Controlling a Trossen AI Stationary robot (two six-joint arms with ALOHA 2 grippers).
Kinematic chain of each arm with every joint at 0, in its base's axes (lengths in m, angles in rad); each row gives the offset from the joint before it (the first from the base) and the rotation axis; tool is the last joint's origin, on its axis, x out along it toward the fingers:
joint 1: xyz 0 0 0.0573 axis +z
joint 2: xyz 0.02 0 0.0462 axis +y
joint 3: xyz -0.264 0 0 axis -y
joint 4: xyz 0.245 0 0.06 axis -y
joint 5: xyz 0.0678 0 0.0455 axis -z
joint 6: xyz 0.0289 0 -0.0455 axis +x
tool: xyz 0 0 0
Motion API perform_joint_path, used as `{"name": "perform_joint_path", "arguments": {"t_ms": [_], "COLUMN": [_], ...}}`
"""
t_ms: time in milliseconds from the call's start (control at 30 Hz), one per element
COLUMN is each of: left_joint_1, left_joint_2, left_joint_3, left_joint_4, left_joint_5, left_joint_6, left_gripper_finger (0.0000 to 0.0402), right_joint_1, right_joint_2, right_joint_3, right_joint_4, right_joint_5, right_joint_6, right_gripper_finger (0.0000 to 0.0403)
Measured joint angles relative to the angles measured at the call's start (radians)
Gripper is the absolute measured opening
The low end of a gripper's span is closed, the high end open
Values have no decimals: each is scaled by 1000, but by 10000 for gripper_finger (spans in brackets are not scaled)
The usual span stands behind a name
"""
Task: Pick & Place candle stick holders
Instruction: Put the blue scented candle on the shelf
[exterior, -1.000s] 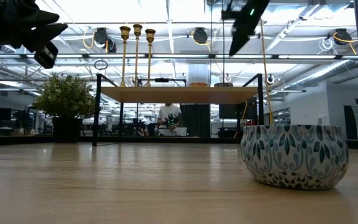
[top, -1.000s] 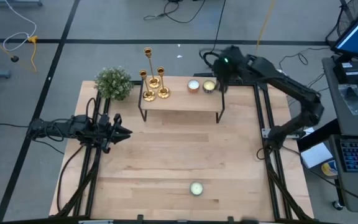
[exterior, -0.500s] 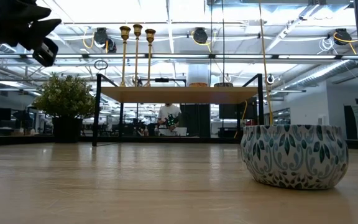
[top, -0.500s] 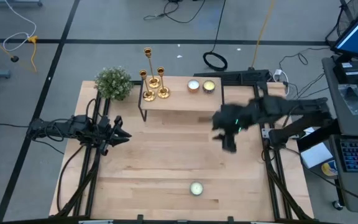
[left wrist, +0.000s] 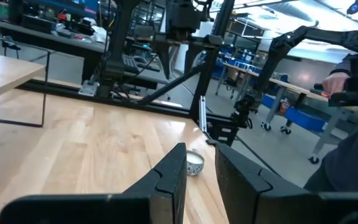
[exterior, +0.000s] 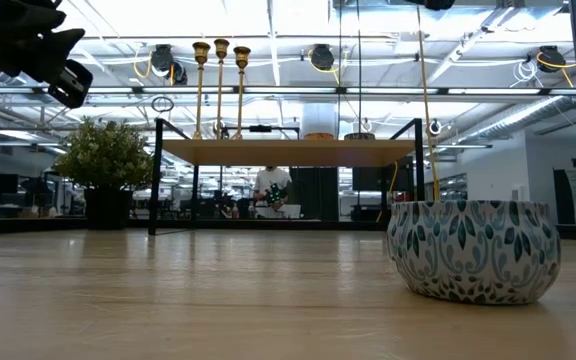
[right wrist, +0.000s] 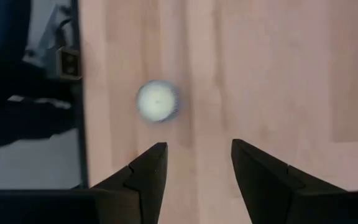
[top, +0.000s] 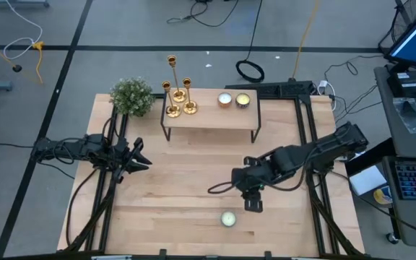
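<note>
A wooden desk (top: 193, 180) is seen from above, with a small raised shelf (top: 209, 117) on thin black legs along its far edge. The three candle stick holders (top: 178, 94) stand upright and close together at the left end of that shelf, their brass stems vertical and of differing heights, so each one's long axis points straight up. Two small candles (top: 234, 100) sit side by side at the shelf's right end, and a bushy green plant (top: 132, 96) stands just beside the shelf on the left. The left end effector (top: 137, 157) hovers above the desk's left side, its two dark fingers (left wrist: 169, 175) slightly apart with nothing between them. The holders lie away from it toward the far edge and a little to its right. The right end effector (top: 253, 202) hangs over the near middle of the desk, fingers (right wrist: 143, 171) apart and empty, pointing down. Close by it, nearer the front edge, sits a round patterned bowl (exterior: 473, 250) with a pale candle inside it. From this end effector the holders are well apart, across the desk toward the far left, so the left arm looks the nearer one for a reach to them. None of the holders is yet touched.
</note>
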Motion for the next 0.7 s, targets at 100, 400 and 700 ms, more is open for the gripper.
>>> {"name": "perform_joint_path", "arguments": {"t_ms": [100,400,700], "left_joint_1": [0,0,0], "left_joint_2": [0,0,0], "left_joint_3": [0,0,0], "left_joint_4": [-3,-7,-11], "left_joint_5": [3,18,18], "left_joint_6": [0,-6,-61], "left_gripper_finger": [86,86,86], "right_joint_1": [-5,-5,-3], "right_joint_2": [25,103,211], "right_joint_3": [0,0,0], "right_joint_4": [19,115,117], "right_joint_5": [-63,-164,-270], "right_joint_6": [-32,-223,-453], "right_gripper_finger": [171,171,205]}}
